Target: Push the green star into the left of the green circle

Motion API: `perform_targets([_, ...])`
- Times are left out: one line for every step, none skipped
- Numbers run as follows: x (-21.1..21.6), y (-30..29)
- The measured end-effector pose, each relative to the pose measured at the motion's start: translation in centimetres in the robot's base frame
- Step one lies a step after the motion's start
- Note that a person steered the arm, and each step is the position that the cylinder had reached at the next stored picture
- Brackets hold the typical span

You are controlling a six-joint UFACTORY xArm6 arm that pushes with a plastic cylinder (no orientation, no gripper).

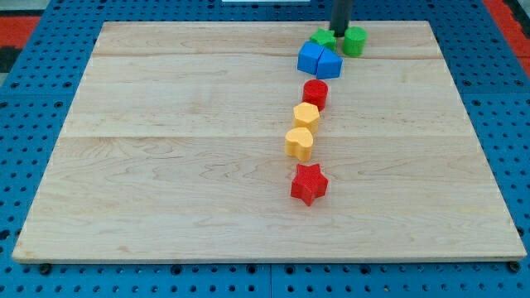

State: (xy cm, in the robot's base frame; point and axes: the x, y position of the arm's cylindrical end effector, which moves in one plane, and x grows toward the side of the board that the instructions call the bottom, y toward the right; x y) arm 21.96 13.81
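Observation:
The green star lies near the view's top edge of the wooden board. The green circle stands just to its right, a small gap apart. My tip comes down between the two green blocks, slightly behind them, close to both. The dark rod rises out of the view's top.
Two blue blocks sit touching just below the green star. Below them runs a column: a red cylinder, a yellow hexagon, a yellow heart-like block, and a red star. Blue pegboard surrounds the board.

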Motion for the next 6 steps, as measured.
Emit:
perform_targets([-0.1, 0.8])
perform_targets([-2.8, -3.1])
perform_targets([-2.0, -9.1])
perform_targets([1.1, -10.8])
perform_targets([1.3, -7.2])
perform_targets([1.3, -5.5])
